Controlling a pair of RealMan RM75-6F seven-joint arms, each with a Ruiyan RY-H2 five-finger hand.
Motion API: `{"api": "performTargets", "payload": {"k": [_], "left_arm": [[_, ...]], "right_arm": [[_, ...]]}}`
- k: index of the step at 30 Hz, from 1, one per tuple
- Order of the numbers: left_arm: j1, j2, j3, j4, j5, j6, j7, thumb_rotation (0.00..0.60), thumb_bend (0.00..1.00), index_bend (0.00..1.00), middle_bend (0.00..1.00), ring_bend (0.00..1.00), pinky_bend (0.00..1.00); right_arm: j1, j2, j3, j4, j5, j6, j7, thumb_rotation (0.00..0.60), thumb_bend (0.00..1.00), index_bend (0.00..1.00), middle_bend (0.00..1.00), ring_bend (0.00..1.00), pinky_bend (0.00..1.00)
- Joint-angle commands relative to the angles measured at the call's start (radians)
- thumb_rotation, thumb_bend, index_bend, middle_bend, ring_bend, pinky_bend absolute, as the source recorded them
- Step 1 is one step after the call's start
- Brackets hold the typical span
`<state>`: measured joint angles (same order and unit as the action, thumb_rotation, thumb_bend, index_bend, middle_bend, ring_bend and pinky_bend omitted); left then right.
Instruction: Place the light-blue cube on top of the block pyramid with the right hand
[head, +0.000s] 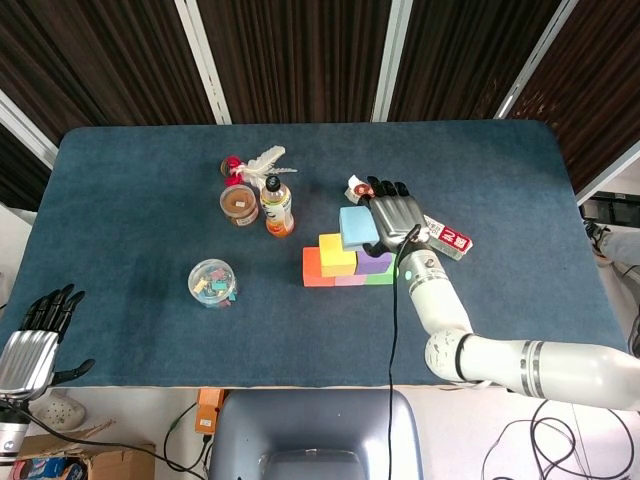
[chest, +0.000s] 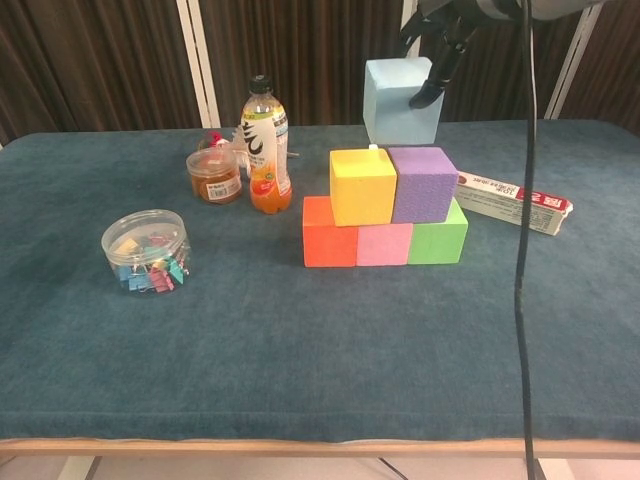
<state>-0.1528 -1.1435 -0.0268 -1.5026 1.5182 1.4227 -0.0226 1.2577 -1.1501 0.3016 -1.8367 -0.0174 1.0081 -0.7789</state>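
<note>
My right hand (head: 394, 216) grips the light-blue cube (head: 358, 227) (chest: 398, 101) and holds it in the air just above the block pyramid (chest: 385, 206). The pyramid has an orange, a pink and a green block below, with a yellow block (chest: 362, 185) and a purple block (chest: 422, 183) on them. In the chest view the cube hangs a little above the seam between yellow and purple, not touching them; the fingers and part of the back (chest: 436, 68) of that hand show there. My left hand (head: 32, 342) is open off the table's near left corner.
A drink bottle (chest: 264, 145) and a brown-lidded jar (chest: 214, 174) stand left of the pyramid. A clear tub of clips (chest: 146, 250) sits further left and nearer. A long biscuit box (chest: 512, 201) lies right of the pyramid. A cable (chest: 524, 240) hangs down from the right arm.
</note>
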Motion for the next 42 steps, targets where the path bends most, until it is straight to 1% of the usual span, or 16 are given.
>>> {"api": "performTargets", "payload": {"k": [1, 10, 15, 23, 42], "left_arm": [[0.0, 0.0, 0.0, -0.001, -0.001, -0.001, 0.001, 0.6, 0.06, 0.0, 0.0, 0.0, 0.1], [0.003, 0.003, 0.004, -0.005, 0.007, 0.008, 0.0, 0.6, 0.06, 0.0, 0.0, 0.0, 0.1], [0.006, 0.004, 0.007, -0.001, 0.014, 0.015, -0.006, 0.6, 0.06, 0.0, 0.0, 0.0, 0.1], [0.008, 0.005, 0.008, 0.0, 0.016, 0.018, -0.008, 0.6, 0.06, 0.0, 0.0, 0.0, 0.1], [0.009, 0.005, 0.009, -0.002, 0.011, 0.015, -0.002, 0.6, 0.06, 0.0, 0.0, 0.0, 0.1]], "right_arm": [[0.004, 0.002, -0.003, 0.002, 0.009, 0.01, 0.0, 0.6, 0.25, 0.4, 0.0, 0.0, 0.0], [0.011, 0.013, -0.017, -0.015, 0.052, 0.008, -0.004, 0.6, 0.25, 0.39, 0.0, 0.0, 0.0], [0.018, -0.001, -0.029, -0.01, 0.055, 0.012, -0.013, 0.6, 0.25, 0.39, 0.0, 0.0, 0.0], [0.025, -0.021, -0.035, 0.001, 0.054, 0.011, -0.011, 0.6, 0.25, 0.38, 0.0, 0.0, 0.0], [0.026, -0.021, -0.048, -0.005, 0.046, 0.007, -0.004, 0.6, 0.25, 0.37, 0.0, 0.0, 0.0]]}}
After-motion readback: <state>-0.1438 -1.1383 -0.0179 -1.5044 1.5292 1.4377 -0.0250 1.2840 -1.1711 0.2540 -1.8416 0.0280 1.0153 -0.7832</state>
